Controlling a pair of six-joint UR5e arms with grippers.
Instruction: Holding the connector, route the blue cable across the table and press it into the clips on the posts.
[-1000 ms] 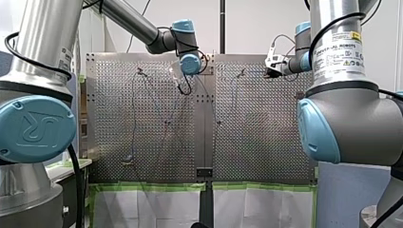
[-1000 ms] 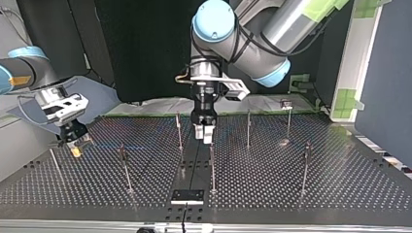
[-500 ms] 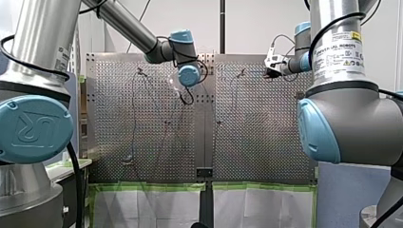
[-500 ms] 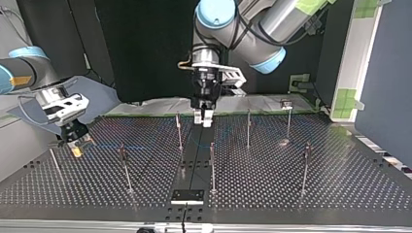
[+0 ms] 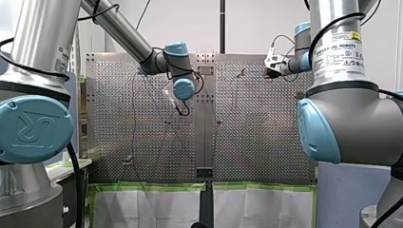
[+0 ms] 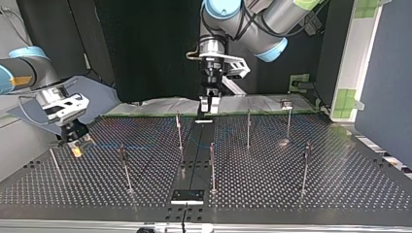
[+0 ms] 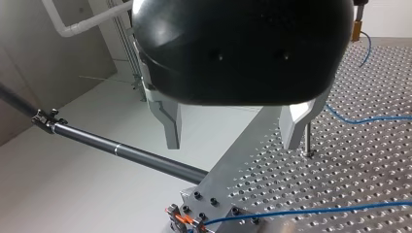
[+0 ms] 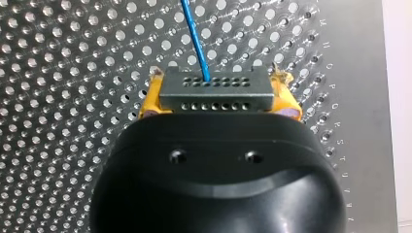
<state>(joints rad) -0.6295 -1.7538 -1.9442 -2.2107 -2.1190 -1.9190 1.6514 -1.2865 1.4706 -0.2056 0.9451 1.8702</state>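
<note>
At my right pincer [image 8: 216, 99]: clenches the grey connector [image 8: 214, 90] between yellow pads [image 8: 149, 104], just above the perforated table [image 8: 73, 73]. Holds that end fixed, probably as the anchor against which to draw slack out of the blue cable [image 8: 194, 39], leaving the connector's middle and running straight ahead over the holes.

At my left pincer [image 7: 233, 131]: hangs released and empty, metal fingers [image 7: 170, 126] spread wide, high over the table's pale centre strip [image 7: 243, 145] near the edge. Is on the move up there, seemingly to avoid the posts while lining up on a stretch of cable to press.

Further out, under and beyond it: lies loose on the table in a curve past a thin post [image 7: 307, 141], and again along a small bracket [image 7: 209, 213] at the strip's end; the near stretch runs into a clip with orange in it. Beside, a dark post [image 7: 121, 153] with an empty-looking clip [image 7: 46, 119] at its tip.

Across the top view: stretches faintly from the right pincer toward the middle posts, passing the head of one post [image 6: 122, 151]; cannot tell whether seated there.
</note>
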